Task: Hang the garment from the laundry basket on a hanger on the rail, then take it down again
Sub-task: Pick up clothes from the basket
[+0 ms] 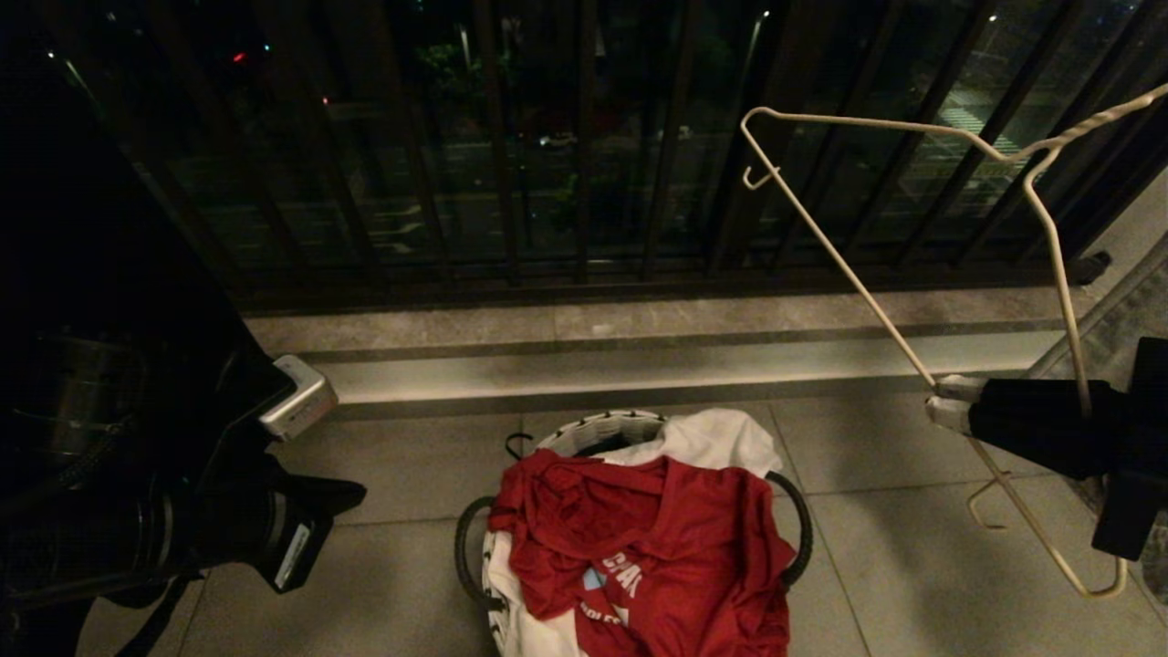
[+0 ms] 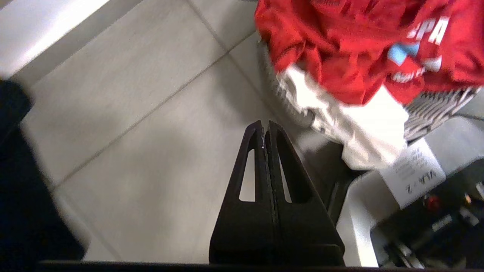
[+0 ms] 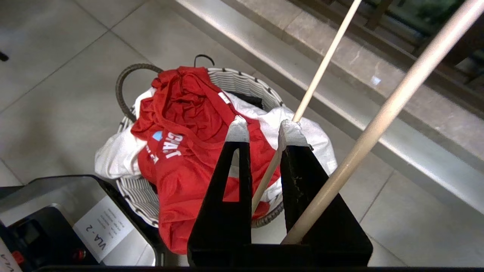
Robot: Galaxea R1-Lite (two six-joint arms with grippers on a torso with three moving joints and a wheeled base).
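The garment (image 1: 657, 538), a red T-shirt with white lettering, lies crumpled on top of the laundry basket (image 1: 593, 431) on the floor tiles in front of me. In the right wrist view the garment (image 3: 181, 151) spills over the basket's woven rim (image 3: 245, 83). My right gripper (image 1: 940, 401) hangs to the right of the basket, shut on the lower bar of the white wire hanger (image 1: 849, 265), which stands tilted in the air; the hanger's wire (image 3: 325, 64) runs between the taped fingertips of the right gripper (image 3: 262, 130). My left gripper (image 2: 264, 126) is shut and empty over bare tile left of the garment (image 2: 340, 49). No clothes rail is in view.
A white T-shirt (image 1: 721, 438) lies under the red one in the basket. Dark balcony railing bars (image 1: 584, 137) stand behind a raised stone step (image 1: 639, 365). My own base with a paper label (image 3: 102, 226) sits close beside the basket.
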